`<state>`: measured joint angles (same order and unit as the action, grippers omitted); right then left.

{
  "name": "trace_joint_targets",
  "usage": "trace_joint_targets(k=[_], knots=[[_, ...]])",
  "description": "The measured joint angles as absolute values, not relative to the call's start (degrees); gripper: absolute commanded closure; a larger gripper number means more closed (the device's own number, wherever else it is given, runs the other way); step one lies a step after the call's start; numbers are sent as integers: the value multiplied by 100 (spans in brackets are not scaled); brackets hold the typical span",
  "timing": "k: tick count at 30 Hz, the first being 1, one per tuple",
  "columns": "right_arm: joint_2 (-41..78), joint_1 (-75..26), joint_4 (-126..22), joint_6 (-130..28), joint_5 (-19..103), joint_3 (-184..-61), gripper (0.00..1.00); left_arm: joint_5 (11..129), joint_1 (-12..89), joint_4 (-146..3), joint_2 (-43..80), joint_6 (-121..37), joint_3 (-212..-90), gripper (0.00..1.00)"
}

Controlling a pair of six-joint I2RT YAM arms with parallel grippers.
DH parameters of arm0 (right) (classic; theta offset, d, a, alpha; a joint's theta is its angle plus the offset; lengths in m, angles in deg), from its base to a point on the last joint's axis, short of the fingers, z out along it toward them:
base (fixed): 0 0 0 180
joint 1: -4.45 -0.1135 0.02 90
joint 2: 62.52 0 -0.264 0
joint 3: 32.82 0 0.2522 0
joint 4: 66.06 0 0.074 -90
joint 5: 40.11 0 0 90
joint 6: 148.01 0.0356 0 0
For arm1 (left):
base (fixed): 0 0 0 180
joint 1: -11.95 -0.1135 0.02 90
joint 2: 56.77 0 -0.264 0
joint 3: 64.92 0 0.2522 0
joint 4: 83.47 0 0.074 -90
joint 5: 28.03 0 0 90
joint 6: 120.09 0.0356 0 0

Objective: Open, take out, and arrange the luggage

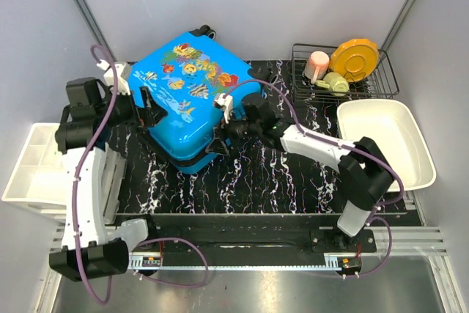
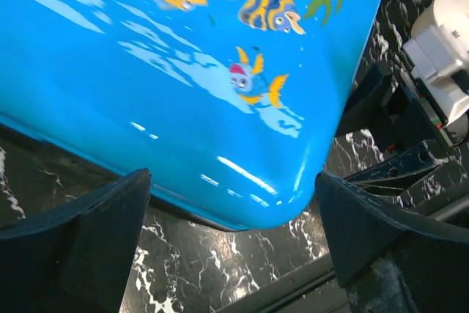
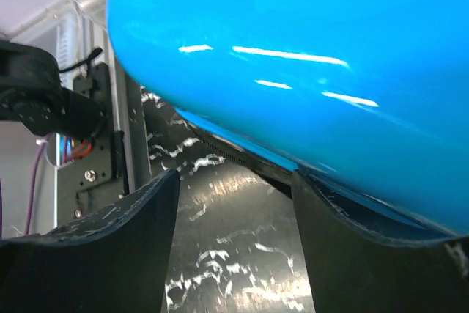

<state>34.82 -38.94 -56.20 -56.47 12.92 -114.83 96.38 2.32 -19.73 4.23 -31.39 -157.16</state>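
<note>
The luggage point(image 1: 192, 97) lies flat and closed on the black marbled table point(image 1: 293, 174), fish print upward and wheels toward the far wall, turned at an angle between our two arms. Our left gripper point(image 1: 152, 110) stands wide at its left side; the rounded near corner shows between the fingers point(image 2: 80, 240), and we see no contact. Our right gripper point(image 1: 220, 137) sits low at the near right edge, jaws parted and gripping nothing, one finger point(image 3: 366, 254) just under the black seam
</note>
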Motion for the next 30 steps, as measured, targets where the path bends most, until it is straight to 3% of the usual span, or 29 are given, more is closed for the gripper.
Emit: trace_joint_targets(k=[6,13,17,20,30], knots=[[3602,-3997,-6088,-5456,1495,-11706,20,9682,715,-1812,1111,-2538,-15681,1],[1425,-2782,-6376,-5636,2478,-10324,19,9693,1568,-1624,1583,-1869,-16208,1],[702,-2767,-6464,-6232,2996,-9723,19,9695,1585,-1663,1754,-1668,-16472,1],[778,-2767,-6538,-6407,3088,-9343,10,9721,1581,-1663,1878,-1585,-16582,1],[2312,-2734,-8014,-6700,3582,-8383,28,9769,1581,-1659,1929,-1497,-16612,1]])
